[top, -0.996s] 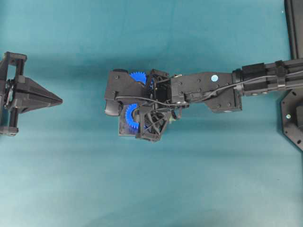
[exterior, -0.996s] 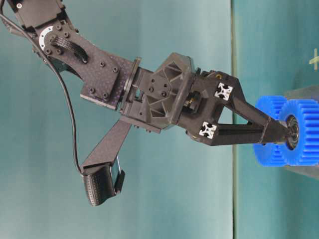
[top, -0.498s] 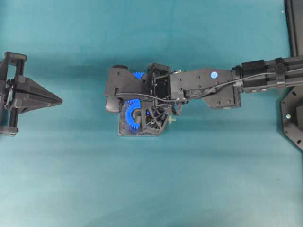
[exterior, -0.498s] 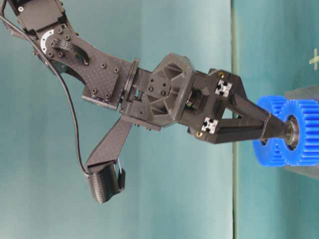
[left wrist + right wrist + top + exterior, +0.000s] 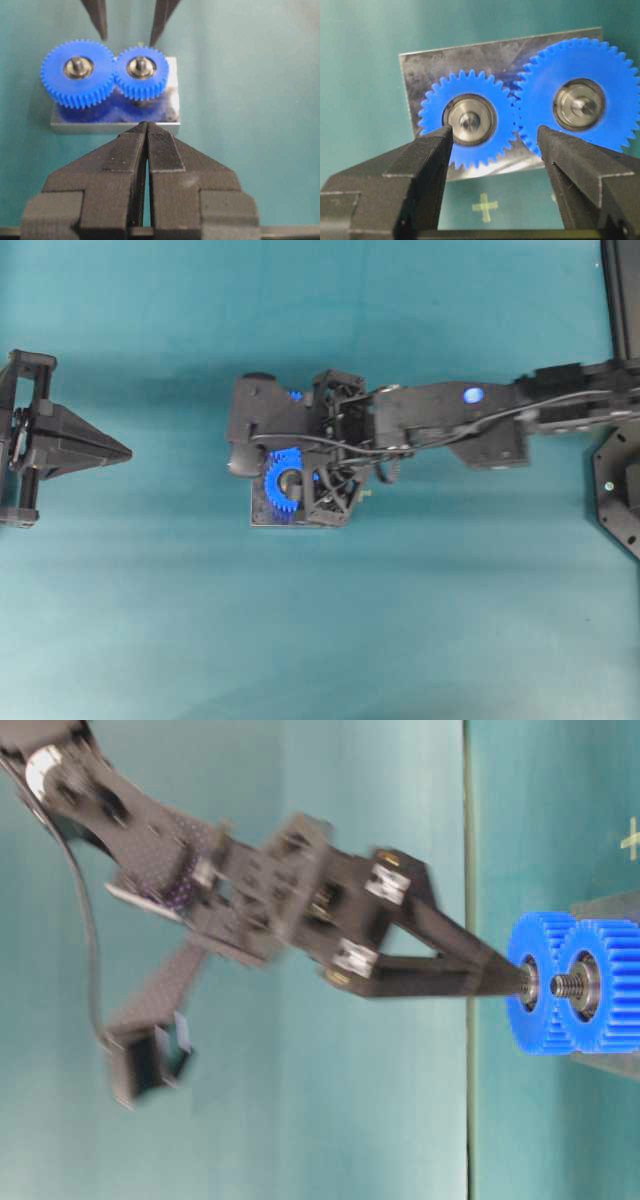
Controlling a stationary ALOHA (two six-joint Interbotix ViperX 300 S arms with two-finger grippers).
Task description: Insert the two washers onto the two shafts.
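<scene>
Two blue toothed plastic gears (image 5: 470, 118) sit meshed on a steel block (image 5: 170, 107); a silver metal washer (image 5: 469, 119) rings the smaller one's shaft (image 5: 469, 121). Right tool (image 5: 492, 150) spread, empty, just above. Left tool (image 5: 147, 150) pressed together, well apart. Placing looks done; next, lifting clear.

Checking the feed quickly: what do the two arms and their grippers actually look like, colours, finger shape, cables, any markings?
Both are matte black. The right gripper has wedge-shaped fingers with ribbed pads; its arm carries a black cable and a round blue dot. The left gripper has the same tapered black fingers, finely ribbed.
</scene>
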